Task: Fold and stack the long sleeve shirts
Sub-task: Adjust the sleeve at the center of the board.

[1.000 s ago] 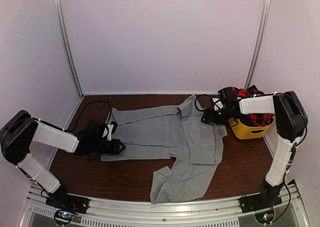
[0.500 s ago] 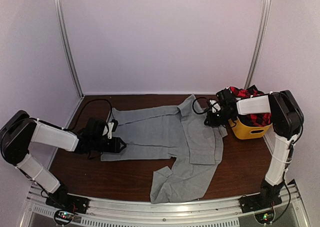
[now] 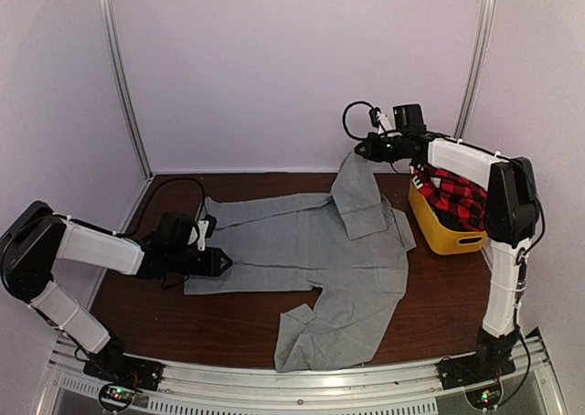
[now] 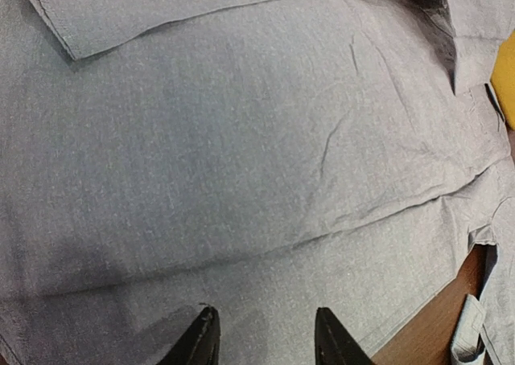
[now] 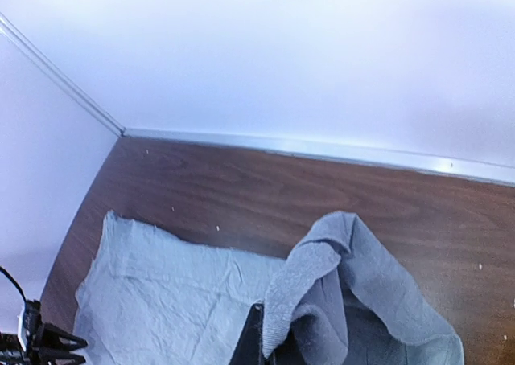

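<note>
The light-grey long sleeve shirt lies spread on the brown table, its body reaching left and one sleeve toward the near edge. My right gripper is raised near the back wall, shut on a fold of the shirt's upper edge, which hangs down from it. In the right wrist view that bunched fold drapes over my right gripper. My left gripper rests low at the shirt's left edge. In the left wrist view its gripper is open over flat grey cloth. A red-and-black plaid shirt sits in the tub.
The yellow plastic tub stands at the right edge of the table, just under my right arm. White walls close in the back and both sides. A black cable loops at the back left.
My right gripper has shut on the shirt's upper edge and risen toward the back wall, lifting the cloth with it. The left arm has barely moved.
</note>
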Controlling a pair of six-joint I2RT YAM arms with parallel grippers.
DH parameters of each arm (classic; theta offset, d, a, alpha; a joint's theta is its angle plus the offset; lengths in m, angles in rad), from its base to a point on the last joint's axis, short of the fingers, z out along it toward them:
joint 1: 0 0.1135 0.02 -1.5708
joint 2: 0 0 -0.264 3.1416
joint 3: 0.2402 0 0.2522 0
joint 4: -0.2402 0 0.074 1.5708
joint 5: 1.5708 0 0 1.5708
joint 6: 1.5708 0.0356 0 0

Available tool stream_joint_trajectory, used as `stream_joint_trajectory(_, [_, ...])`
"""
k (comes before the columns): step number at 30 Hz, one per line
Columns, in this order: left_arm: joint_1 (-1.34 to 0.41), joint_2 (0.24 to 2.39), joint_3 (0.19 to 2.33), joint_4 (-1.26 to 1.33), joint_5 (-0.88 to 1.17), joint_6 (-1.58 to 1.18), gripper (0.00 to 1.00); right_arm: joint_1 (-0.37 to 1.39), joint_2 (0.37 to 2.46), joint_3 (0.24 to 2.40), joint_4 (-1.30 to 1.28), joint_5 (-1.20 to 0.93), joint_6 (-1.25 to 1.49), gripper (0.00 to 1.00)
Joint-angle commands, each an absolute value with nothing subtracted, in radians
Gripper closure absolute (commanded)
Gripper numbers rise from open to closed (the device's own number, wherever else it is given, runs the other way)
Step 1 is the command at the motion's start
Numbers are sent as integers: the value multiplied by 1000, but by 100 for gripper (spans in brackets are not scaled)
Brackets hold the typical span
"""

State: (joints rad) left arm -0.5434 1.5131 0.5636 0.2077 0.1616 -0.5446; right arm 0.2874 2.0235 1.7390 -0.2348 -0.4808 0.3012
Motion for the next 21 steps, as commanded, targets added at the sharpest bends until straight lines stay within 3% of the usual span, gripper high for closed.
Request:
stream_joint_trajectory(1, [-545,1508,587,221,167,-532,58,253,2165,1891,-151,-534,416,100])
stream_joint_trajectory(8, [-545,1521,593,221,168,-531,58,210,2326,2026,63,-599,572,99])
stream_joint_trajectory(11, [-545,1532,599,225,171,-531,58,199,2389,2080,83,-597,603,93])
stream_joint_trajectory(14, [-545,1537,604,225,174,-531,58,192,2423,2117,54,-575,602,78])
stream_joint_trajectory(18, [-545,1533,610,226,177,-531,55,189,2413,2121,-35,-501,550,44])
stream_joint_trajectory(21, [-545,1521,612,225,179,-527,51,187,2370,2107,-143,-409,473,29])
